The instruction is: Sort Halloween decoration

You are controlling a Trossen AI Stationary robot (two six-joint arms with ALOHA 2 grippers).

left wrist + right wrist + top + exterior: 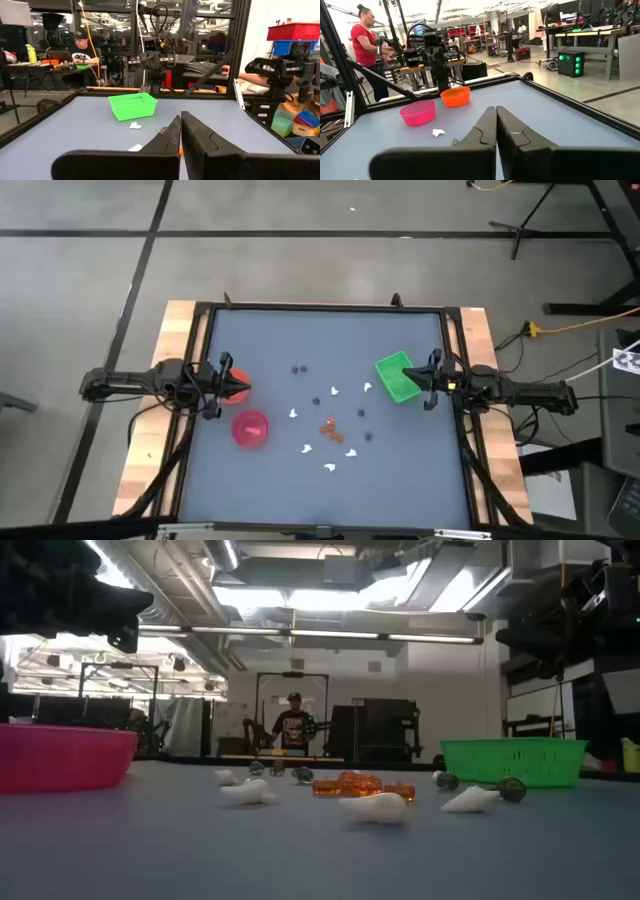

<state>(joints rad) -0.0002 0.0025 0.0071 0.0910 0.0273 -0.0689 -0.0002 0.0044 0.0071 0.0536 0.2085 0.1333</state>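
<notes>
Dark left end effector (238, 387) fully closed, empty, over orange bowl (233, 381); pink bowl (250, 428) just beside. Right end effector (412, 379) likewise closed, empty, at green tray (396, 376). Halloween decoration (330, 428) scattered on desk (300, 330) between both end effectors.

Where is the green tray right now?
In the high view, the green tray sits on the table's right side, just ahead of the right gripper, with a white piece beside it.

Green tray (396, 376), pink bowl (250, 428), orange bowl (236, 383) on table (400, 470).
</notes>
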